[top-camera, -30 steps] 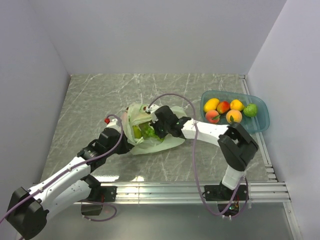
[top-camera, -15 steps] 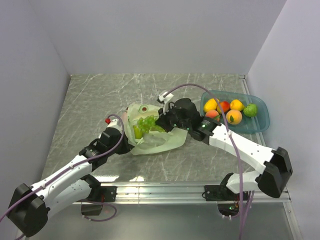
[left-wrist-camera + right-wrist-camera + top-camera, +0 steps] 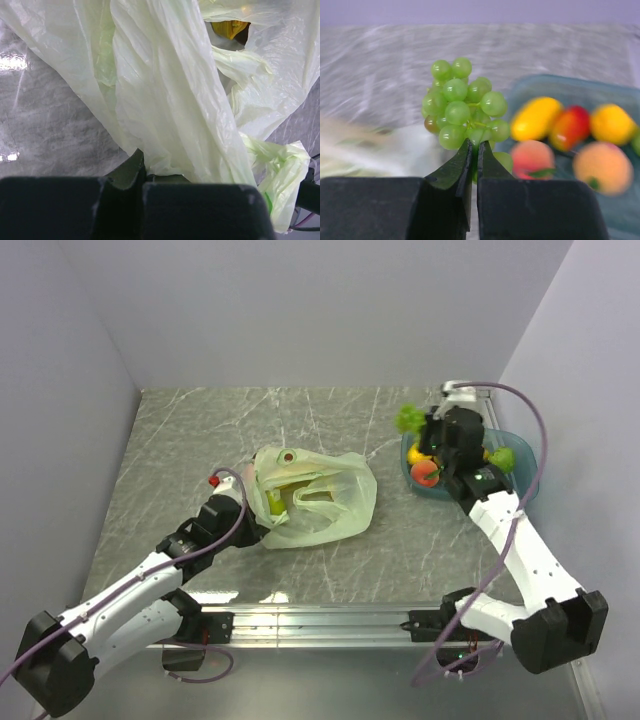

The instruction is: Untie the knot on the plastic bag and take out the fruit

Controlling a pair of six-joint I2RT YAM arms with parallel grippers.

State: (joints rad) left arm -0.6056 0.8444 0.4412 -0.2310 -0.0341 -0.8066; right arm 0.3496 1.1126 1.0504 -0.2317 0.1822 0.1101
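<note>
The pale green plastic bag (image 3: pixel 330 498) lies open in the middle of the table, and no tied knot shows. A yellow banana (image 3: pixel 275 503) shows inside its mouth and in the left wrist view (image 3: pixel 229 27). My left gripper (image 3: pixel 257 530) is shut on the bag's near left edge (image 3: pixel 165 125), with its jaws together on the film (image 3: pixel 144 167). My right gripper (image 3: pixel 420 430) is shut on the bunch of green grapes (image 3: pixel 408 419), held in the air over the blue tray's left rim. The jaws pinch the bunch by one end, and the grapes (image 3: pixel 462 102) stick out beyond them.
The blue tray (image 3: pixel 523 483) sits at the right, near the wall, holding a yellow mango (image 3: pixel 535 117), a red fruit (image 3: pixel 570 127), peaches (image 3: pixel 532 157) and a green fruit (image 3: pixel 501 460). Grey walls close in the table on three sides.
My right gripper has lifted the grapes out of the bag and swung them right, to above the tray. The bag has slumped open to the right. The left gripper has held still.
</note>
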